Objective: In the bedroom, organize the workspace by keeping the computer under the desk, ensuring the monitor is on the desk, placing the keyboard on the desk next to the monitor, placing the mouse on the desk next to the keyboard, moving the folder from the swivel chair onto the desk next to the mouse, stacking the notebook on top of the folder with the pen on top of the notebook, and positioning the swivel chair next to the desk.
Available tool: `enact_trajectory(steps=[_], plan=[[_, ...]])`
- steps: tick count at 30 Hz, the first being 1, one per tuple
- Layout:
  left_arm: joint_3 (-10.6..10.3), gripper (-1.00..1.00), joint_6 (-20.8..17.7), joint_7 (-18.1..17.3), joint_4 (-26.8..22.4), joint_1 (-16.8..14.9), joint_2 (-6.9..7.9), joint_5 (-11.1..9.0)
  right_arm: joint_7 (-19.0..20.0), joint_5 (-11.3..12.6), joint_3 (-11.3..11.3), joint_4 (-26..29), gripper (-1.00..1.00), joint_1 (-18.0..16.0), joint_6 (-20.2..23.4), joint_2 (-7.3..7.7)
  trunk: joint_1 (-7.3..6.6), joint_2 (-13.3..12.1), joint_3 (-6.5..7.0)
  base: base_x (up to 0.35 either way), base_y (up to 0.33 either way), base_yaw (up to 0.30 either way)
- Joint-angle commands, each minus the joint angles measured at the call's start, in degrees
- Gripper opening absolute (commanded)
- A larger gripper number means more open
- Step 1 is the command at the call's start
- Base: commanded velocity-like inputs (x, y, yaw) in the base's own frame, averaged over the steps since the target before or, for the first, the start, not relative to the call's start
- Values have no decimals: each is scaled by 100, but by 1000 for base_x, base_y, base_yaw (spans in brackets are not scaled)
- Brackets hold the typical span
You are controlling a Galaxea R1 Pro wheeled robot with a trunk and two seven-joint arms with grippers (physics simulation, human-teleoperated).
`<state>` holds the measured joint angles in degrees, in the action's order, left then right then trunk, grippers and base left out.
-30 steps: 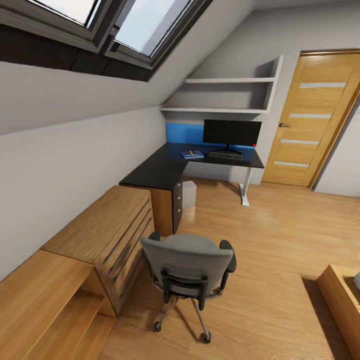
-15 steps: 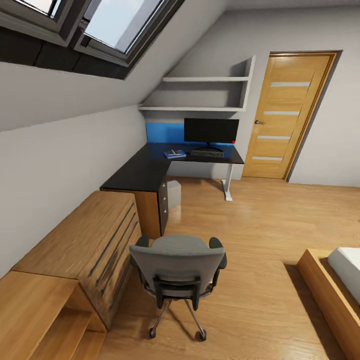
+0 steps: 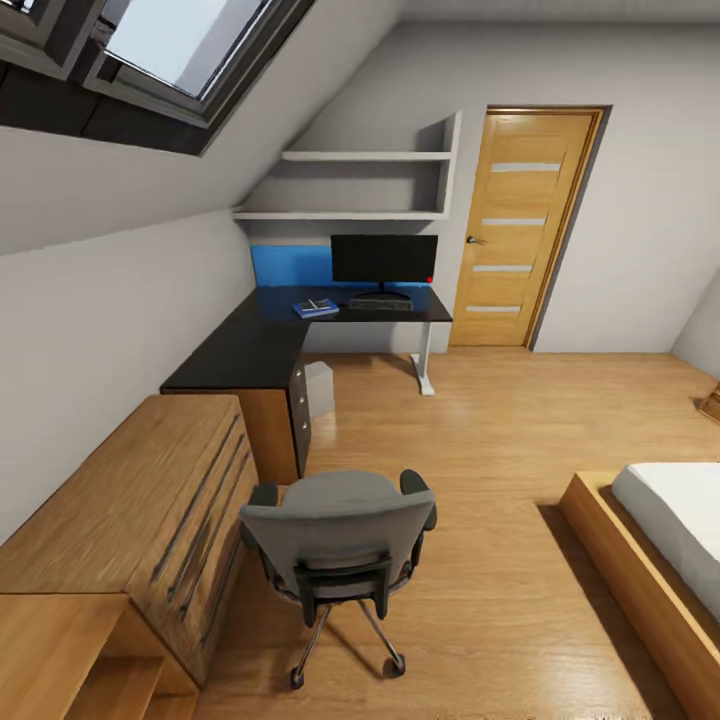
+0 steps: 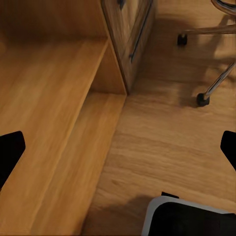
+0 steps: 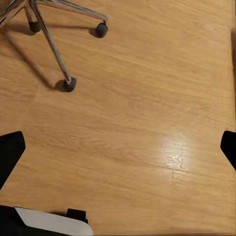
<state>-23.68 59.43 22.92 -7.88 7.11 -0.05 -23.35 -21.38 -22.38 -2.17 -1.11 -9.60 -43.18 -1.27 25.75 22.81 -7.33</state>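
Biggest worry for us right now is the chair: it sits on the floor well apart from the table, its back turned to us, so pushing on it from here could send it rolling off line into the wooden chest just to its side, or spin it instead of moving it straight. Those casters look free to wander on the smooth floor, judging from the wrist views. Both our hands hang low over the floorboards with fingers spread wide and nothing between them: left hand above the step of a low wooden unit, right hand over bare floor near the chair base. The rest looks mostly sorted, we think: monitor up on the table against the blue panel, keyboard in front of it, and the folder beside that with something small on top, too tiny to call notebook or pen. Mouse we can't pick out. The computer stands under the table by the drawers. The bed on the other side narrows our lane, so a wide turn could clip its frame.
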Motion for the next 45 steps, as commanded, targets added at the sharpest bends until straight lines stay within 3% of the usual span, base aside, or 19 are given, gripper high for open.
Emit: enact_trajectory(steps=[1,24,45], plan=[[-49,100,7,28,-12,1,3,-38,-59,-39,-20,-12,100,-7,-4,-2,4,11,-11,17,100,-144],[-49,100,7,28,-12,1,-3,-36,-59,-31,1,-12,100,-7,-5,-14,4,11,-12,2,165,-19],[-49,100,7,21,-12,1,-3,-32,-59,-30,7,-12,100,-7,-6,-13,4,11,-12,-37,45,0]])
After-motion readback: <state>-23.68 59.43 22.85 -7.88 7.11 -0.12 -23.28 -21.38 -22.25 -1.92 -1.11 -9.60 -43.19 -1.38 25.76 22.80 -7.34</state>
